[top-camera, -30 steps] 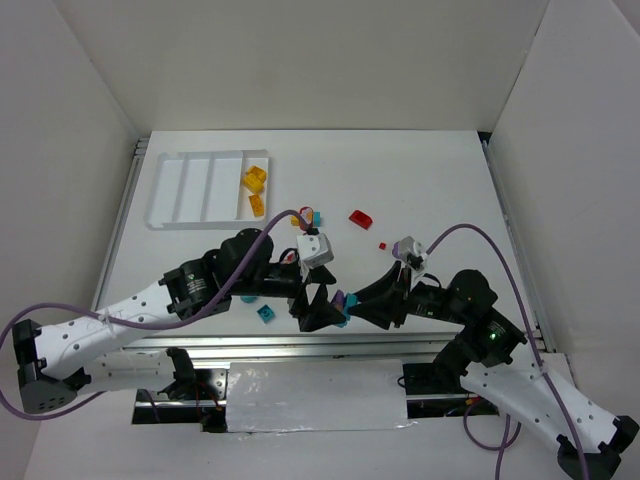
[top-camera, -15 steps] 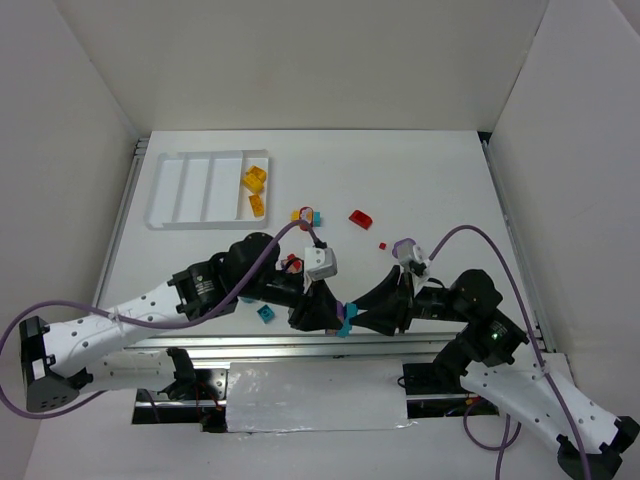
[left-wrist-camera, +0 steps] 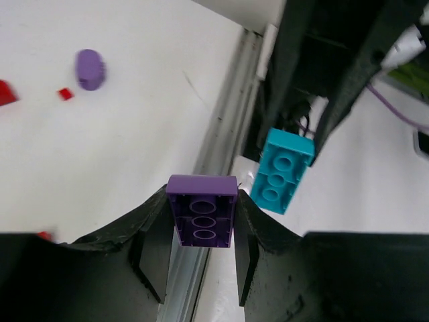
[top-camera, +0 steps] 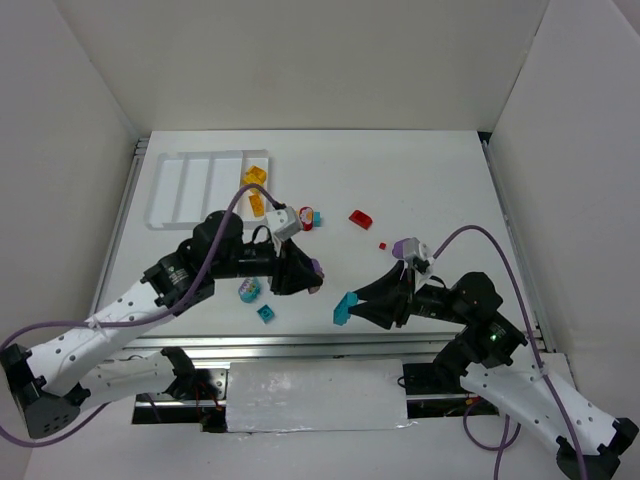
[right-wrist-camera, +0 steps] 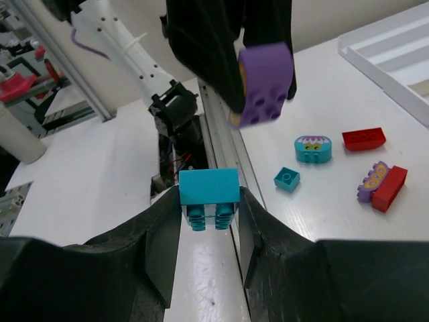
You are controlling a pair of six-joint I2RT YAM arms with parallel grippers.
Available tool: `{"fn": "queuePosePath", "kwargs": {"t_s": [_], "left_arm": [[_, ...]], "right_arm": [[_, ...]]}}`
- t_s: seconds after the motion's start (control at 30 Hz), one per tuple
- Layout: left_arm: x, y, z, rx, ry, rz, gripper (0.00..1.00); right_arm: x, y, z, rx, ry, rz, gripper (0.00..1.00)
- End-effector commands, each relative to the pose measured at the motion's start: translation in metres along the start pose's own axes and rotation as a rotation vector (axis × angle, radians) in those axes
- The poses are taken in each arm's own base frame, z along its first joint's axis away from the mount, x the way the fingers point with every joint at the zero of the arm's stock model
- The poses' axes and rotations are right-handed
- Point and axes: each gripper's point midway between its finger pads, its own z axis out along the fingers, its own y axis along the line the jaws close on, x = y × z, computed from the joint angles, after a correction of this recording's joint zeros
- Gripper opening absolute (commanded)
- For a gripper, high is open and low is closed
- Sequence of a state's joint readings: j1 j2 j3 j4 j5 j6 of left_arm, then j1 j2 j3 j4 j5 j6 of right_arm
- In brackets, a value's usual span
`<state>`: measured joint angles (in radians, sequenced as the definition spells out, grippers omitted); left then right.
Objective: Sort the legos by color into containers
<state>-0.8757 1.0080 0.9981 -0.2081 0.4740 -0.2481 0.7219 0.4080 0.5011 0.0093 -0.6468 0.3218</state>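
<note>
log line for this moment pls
left gripper: shut on purple brick | right gripper: shut on teal brick | held bricks: apart, not touching | tray: yellow bricks in rightmost compartment, top view

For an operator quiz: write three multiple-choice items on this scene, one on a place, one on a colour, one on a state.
1. The yellow bricks lie in the tray's: A leftmost compartment; B rightmost compartment; C middle compartments.
2. The right claw's brick is: A red; B yellow; C teal.
3. The left claw is: A open; B shut on a purple brick; C unseen.
Key: B, the top view shows both there; C, the teal brick shows in its wrist view; B, its wrist view shows the pinch.
</note>
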Motion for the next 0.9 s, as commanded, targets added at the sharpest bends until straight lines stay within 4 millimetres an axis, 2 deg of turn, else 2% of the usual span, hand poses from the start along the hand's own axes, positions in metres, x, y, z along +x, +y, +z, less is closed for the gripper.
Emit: {"fn": "queuePosePath", "kwargs": {"t_s": [0.0, 0.07, 0.13, 0.17, 0.2, 0.3, 0.33, 0.37, 0.4, 0.43, 0.47, 0.57, 0.6, 0.63, 0.67, 0.7, 0.77, 0.8, 0.87], "left_arm": [[-0.025, 0.008, -0.014, -0.03, -0.104, -0.016, 0.0], [-0.029, 0.018, -0.015, -0.049, -0.113, -0.026, 0.0], [-0.036, 0.048, -0.019, -0.197, -0.127, -0.093, 0.0], [-0.043, 0.085, -0.03, -0.399, -0.168, -0.135, 0.0], [-0.043, 0.108, -0.039, -0.527, -0.186, -0.215, 0.0], [-0.029, 0.199, -0.098, -1.009, -0.199, -0.464, 0.0], [-0.016, 0.236, -0.124, -1.151, -0.168, -0.548, 0.0], [-0.007, 0.255, -0.139, -1.234, -0.161, -0.603, 0.0], [0.013, 0.281, -0.146, -1.34, -0.126, -0.678, 0.0], [0.01, 0.301, -0.165, -1.399, -0.148, -0.709, 0.0], [0.025, 0.325, -0.167, -1.463, -0.113, -0.73, 0.0], [0.023, 0.376, -0.188, -1.544, -0.174, -0.772, 0.0], [0.031, 0.404, -0.183, -1.544, -0.153, -0.802, 0.0], [0.037, 0.423, -0.191, -1.537, -0.156, -0.844, 0.0], [0.063, 0.447, -0.186, -1.542, -0.101, -0.892, 0.0], [0.039, 0.464, -0.191, -1.514, -0.157, -0.87, 0.0], [0.033, 0.496, -0.192, -1.54, -0.153, -0.826, 0.0], [0.031, 0.505, -0.192, -1.545, -0.146, -0.807, 0.0], [0.028, 0.528, -0.189, -1.541, -0.136, -0.776, 0.07]], "right_arm": [[-0.013, -0.014, 0.0, 0.076, -0.084, -0.028, 0.0], [-0.014, -0.019, -0.001, 0.102, -0.098, -0.022, 0.0], [-0.017, -0.03, -0.002, 0.171, -0.122, 0.001, 0.0], [-0.017, -0.036, -0.003, 0.204, -0.125, 0.015, 0.0], [-0.018, -0.04, -0.004, 0.234, -0.136, 0.039, 0.0], [-0.021, -0.058, -0.008, 0.343, -0.158, 0.096, 0.0], [-0.023, -0.064, -0.009, 0.382, -0.169, 0.109, 0.0], [-0.019, -0.068, -0.01, 0.406, -0.149, 0.129, 0.0], [-0.024, -0.067, -0.01, 0.411, -0.16, 0.143, 0.0], [-0.026, -0.067, -0.01, 0.414, -0.16, 0.151, 0.0], [-0.027, -0.066, -0.009, 0.412, -0.153, 0.156, 0.0], [-0.025, -0.065, -0.009, 0.418, -0.143, 0.179, 0.0], [-0.024, -0.064, -0.009, 0.415, -0.14, 0.188, 0.0], [-0.022, -0.064, -0.008, 0.415, -0.131, 0.197, 0.0], [-0.02, -0.063, -0.007, 0.402, -0.122, 0.206, 0.0], [-0.017, -0.062, -0.006, 0.396, -0.113, 0.212, 0.0], [-0.013, -0.058, -0.005, 0.376, -0.099, 0.222, 0.0], [-0.011, -0.058, -0.005, 0.374, -0.093, 0.226, 0.0], [-0.008, -0.056, -0.005, 0.368, -0.084, 0.232, 0.0]]}}
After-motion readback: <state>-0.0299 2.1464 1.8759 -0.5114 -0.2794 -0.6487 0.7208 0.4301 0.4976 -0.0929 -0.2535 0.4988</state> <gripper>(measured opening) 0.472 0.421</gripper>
